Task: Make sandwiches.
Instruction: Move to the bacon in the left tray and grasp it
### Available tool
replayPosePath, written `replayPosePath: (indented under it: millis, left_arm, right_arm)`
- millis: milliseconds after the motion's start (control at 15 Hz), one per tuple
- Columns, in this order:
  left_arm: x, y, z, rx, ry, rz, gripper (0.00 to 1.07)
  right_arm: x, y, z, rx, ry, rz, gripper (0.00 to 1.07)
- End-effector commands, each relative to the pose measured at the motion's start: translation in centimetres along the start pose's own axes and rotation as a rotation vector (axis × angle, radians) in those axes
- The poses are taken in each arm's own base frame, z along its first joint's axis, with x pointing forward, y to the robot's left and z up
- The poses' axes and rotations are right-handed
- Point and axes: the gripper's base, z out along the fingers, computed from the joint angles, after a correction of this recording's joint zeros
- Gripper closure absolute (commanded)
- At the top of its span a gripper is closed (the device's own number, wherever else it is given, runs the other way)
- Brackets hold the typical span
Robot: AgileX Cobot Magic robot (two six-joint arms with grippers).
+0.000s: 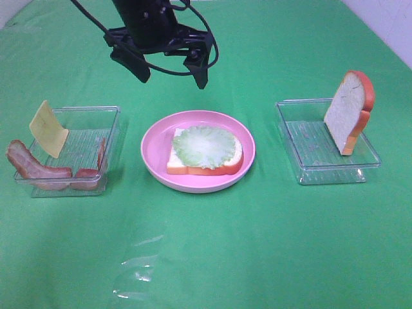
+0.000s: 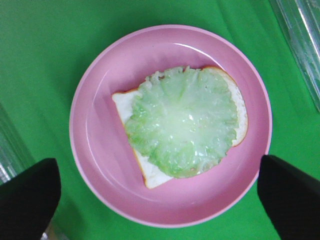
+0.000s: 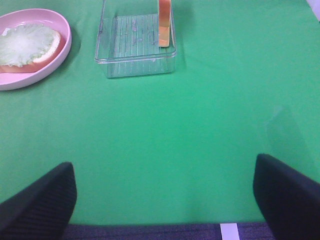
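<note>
Lying on the round pink plate (image 1: pixel 154 161) on the green tabletop (image 1: pixel 257 244) is a white toy bread slice with orange-brown crust (image 1: pixel 212 169), a green lettuce leaf (image 1: pixel 205 146) covering it. My left hand (image 1: pixel 173 78) hangs above, spread wide, holding nothing. My right hand (image 3: pixel 165 200), also wide and empty, hangs apart from the clear plastic tray (image 3: pixel 135 67) where a second bread slice (image 3: pixel 164 22) stands on edge.
</note>
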Motion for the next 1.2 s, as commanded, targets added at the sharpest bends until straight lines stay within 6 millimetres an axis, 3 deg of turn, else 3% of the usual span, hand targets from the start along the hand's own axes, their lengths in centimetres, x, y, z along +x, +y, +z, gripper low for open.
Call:
replayPosePath:
  millis: [67,267,400,467,733,1200]
  left_arm:
    - [2.6,0.3,-3.0,-0.066,0.113,-0.018,0.06]
    - [5.4,1.4,-5.1,-0.189,0.145,-0.077,0.06]
    - [6.5,2.0,-4.7,-0.19,0.189,-0.098,0.06]
    - [7.5,2.7,-3.8,-0.17,0.239,-0.205,0.06]
    - [7.7,5.5,-3.3,-0.196,0.259,-0.294,0.09]
    - [8.4,7.2,2.4,-0.236,0.398,-0.292,0.14]
  right_arm:
    - [0.2,0.0,-0.2,0.001,-0.037,-0.01,0.15]
    - [0.2,0.0,-0.2,0.001,-0.037,-0.01,0.15]
    - [0.2,0.0,-0.2,0.001,-0.037,-0.01,0.15]
    - [0.2,0.0,-0.2,0.001,-0.037,-0.01,0.15]
    - [0.2,0.0,-0.2,0.001,-0.037,-0.01,0.15]
    - [0.2,0.0,-0.2,0.001,-0.037,-0.01,0.15]
